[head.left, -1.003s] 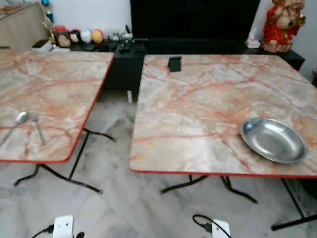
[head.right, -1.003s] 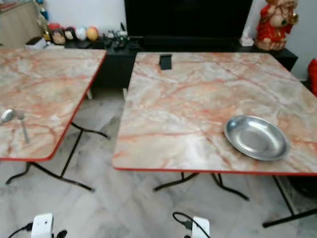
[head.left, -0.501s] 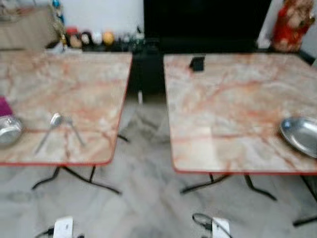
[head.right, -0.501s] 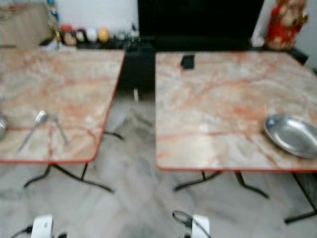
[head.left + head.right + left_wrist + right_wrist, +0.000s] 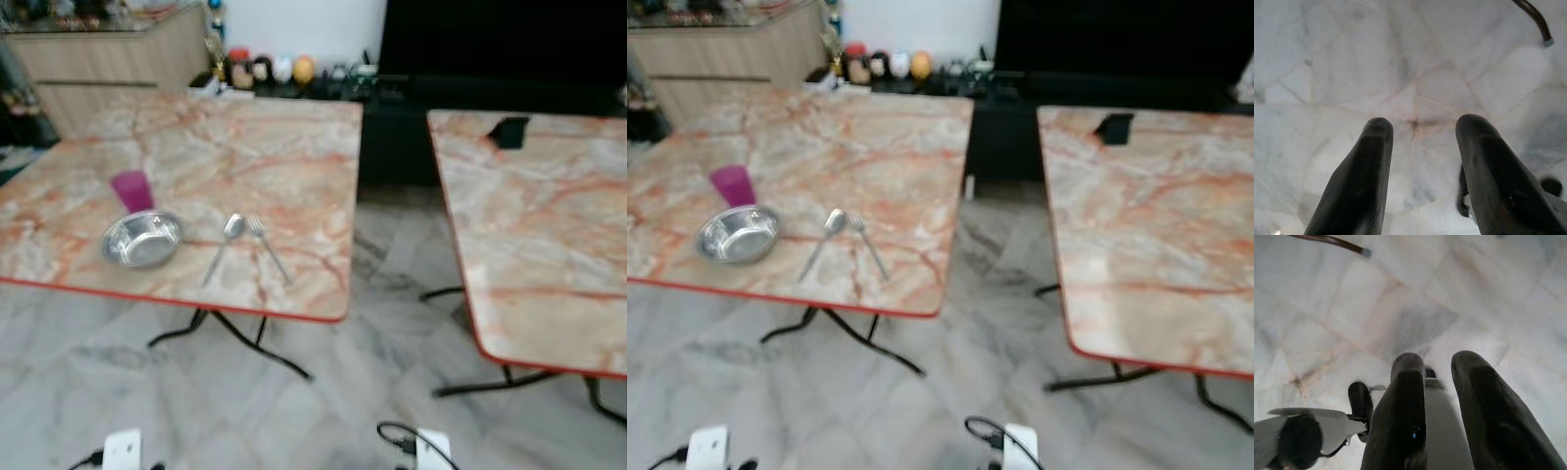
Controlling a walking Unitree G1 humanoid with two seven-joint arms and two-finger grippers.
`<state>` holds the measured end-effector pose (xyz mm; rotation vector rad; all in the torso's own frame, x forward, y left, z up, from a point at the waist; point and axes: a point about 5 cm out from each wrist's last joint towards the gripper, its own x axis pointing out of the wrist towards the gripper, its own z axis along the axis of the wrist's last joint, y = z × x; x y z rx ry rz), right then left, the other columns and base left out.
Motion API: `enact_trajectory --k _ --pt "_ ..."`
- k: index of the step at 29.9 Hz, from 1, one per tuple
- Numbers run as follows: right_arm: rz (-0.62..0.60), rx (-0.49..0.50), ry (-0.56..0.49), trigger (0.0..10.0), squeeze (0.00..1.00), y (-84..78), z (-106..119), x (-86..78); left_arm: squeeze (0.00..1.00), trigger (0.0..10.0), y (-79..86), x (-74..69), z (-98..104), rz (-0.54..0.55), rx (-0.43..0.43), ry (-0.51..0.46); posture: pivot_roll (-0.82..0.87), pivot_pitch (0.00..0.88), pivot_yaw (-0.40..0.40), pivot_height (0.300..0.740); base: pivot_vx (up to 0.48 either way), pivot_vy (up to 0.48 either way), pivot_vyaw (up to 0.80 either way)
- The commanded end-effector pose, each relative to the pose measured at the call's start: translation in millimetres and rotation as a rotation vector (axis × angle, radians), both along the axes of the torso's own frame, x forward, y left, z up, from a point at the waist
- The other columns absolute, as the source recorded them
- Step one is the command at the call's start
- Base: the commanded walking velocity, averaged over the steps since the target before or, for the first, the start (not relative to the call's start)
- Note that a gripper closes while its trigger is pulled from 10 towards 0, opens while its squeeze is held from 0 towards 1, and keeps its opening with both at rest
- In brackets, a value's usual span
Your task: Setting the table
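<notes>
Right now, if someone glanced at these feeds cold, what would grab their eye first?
Probably the small cluster near the front edge of the left marble table: a purple cup just behind a steel bowl, with a spoon and fork lying side by side to its right. The right marble table holds a small black object near its far edge. Both grippers hang open over the marble floor.

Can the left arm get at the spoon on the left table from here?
Probably not yet. The left gripper hangs open over the bare floor, and the spoon lies beside the fork up on the left table. Nothing blocks it; step closer first.
</notes>
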<state>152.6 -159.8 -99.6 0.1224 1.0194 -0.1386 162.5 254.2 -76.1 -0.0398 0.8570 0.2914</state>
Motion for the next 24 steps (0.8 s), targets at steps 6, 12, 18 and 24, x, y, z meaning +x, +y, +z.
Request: enact_trajectory --k 6,12,18,24 --pt "-0.01 -0.006 0.021 10.0 0.0 -2.5 -2.2 -6.0 0.0 10.0 0.8 2.0 1.3 -0.009 0.007 -0.007 -0.02 0.0 0.024 0.74 0.0 0.409 0.0" --pt "-0.003 -0.009 0.022 10.0 0.0 -2.5 -2.4 -6.6 0.0 10.0 1.7 2.0 1.7 -0.01 0.012 -0.008 -0.02 0.0 0.024 0.74 0.0 0.409 0.0" --pt "0.002 -0.01 0.021 10.0 0.0 -2.6 -2.5 -6.9 0.0 10.0 2.9 4.0 3.0 -0.019 0.018 -0.012 -0.02 0.0 0.024 0.74 0.0 0.409 0.0" --pt "0.006 -0.011 0.021 10.0 0.0 -3.2 -2.5 -6.9 0.0 10.0 3.1 21.3 13.1 -0.034 0.026 -0.099 -0.01 0.0 0.014 0.74 0.0 0.0 0.0"
